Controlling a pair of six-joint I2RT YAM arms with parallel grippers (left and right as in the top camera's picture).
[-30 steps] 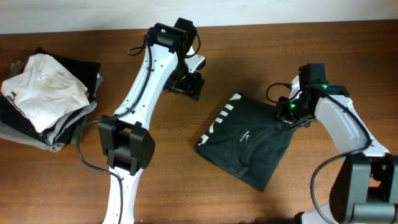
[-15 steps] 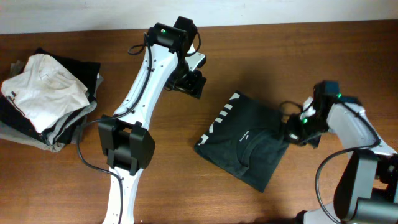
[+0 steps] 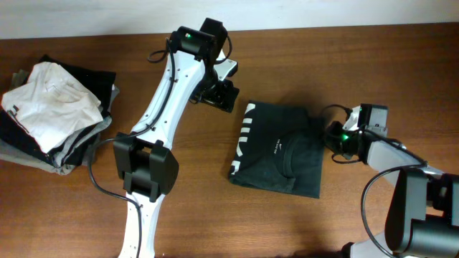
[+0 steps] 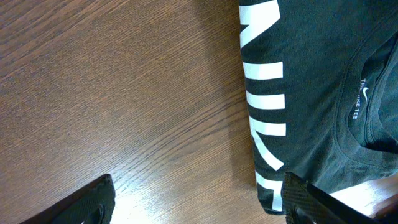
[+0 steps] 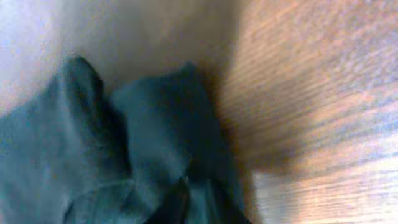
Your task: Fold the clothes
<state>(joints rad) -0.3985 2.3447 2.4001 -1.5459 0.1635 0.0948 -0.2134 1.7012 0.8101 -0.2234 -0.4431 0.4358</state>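
Black shirt (image 3: pixel 276 150) swung square — right gripper (image 3: pixel 336 137) at edge, left gripper (image 3: pixel 219 95) agape.

overhead: you look straight down on the whole table (image 3: pixel 373 57), from well above. left wrist: faces down from mid height; you get wood plus the lettered edge of the black shirt (image 4: pixel 311 74), same shirt overhead shows entire. right wrist: pressed very close, blurred, dark cloth against wood.

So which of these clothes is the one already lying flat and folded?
The black T-shirt with white lettering, lying alone in the middle. The others sit crumpled in a pile at the far left of the overhead view, with a white garment on top.
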